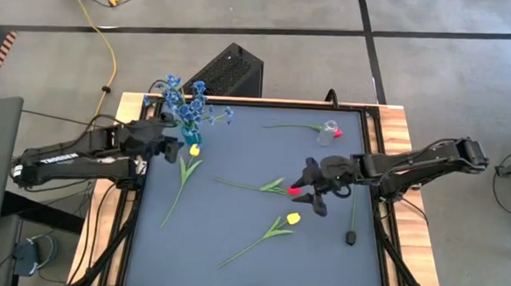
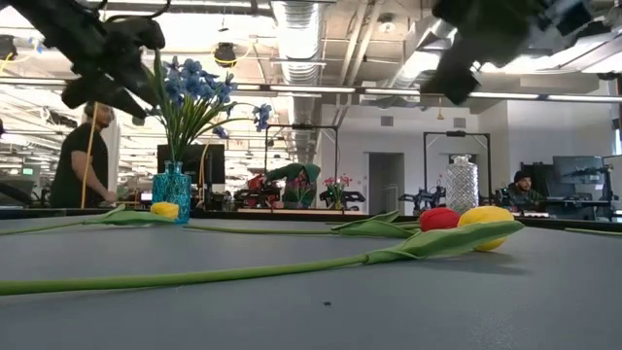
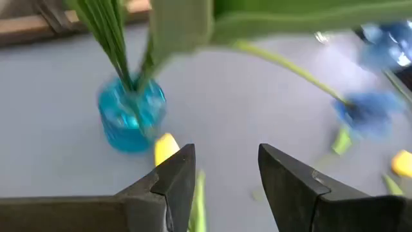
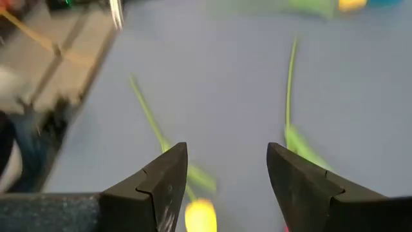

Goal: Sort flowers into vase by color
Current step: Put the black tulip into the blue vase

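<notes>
yellow tulip (image 2: 489, 226) lay nearest, light and floppy, best pinched mid-stem; my right end effector (image 1: 313, 188) hovered open, holding nothing.

env: open-plan lab/office | exposed ducts (image 2: 301, 39), strip lights | desks with monitors (image 2: 583, 170) | person seated (image 2: 523, 190) | cables (image 1: 111, 57) on floor
</notes>
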Action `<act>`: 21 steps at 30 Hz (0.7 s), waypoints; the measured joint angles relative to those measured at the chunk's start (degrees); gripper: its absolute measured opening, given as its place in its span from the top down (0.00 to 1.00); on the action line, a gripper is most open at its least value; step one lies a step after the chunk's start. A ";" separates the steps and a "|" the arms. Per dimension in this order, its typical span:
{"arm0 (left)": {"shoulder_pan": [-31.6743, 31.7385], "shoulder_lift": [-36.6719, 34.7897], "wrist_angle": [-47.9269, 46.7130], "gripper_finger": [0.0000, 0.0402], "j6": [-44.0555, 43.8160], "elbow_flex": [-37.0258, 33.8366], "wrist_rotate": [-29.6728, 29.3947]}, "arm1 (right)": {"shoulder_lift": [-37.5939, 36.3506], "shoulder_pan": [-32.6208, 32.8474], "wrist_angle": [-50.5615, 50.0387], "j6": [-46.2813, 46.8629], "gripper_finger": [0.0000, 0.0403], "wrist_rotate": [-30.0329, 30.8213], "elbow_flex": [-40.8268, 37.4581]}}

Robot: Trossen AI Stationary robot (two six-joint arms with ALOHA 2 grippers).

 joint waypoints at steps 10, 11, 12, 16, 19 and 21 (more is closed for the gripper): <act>-12.49 4.92 -6.82 0.61 -7.93 0.60 7.42 | 0.04 4.18 -24.77 -11.27 0.41 0.02 0.00; -14.61 5.55 -6.50 0.61 -8.80 0.60 7.39 | 0.06 4.71 -26.48 -12.62 0.41 0.02 0.00; -16.83 6.10 -6.33 0.61 -10.07 0.60 7.13 | 0.06 5.20 -26.76 -12.95 0.41 0.02 -0.07; -25.51 8.46 -6.09 0.61 -14.47 0.60 5.92 | 0.06 7.86 -26.08 -13.11 0.41 0.01 0.02; -31.52 10.51 -4.08 0.61 -16.99 0.58 2.51 | 0.15 10.18 -25.85 -13.13 0.41 0.00 0.02; -34.68 12.06 -2.31 0.61 -17.21 0.58 0.17 | 0.27 11.90 -25.36 -14.35 0.41 0.00 0.02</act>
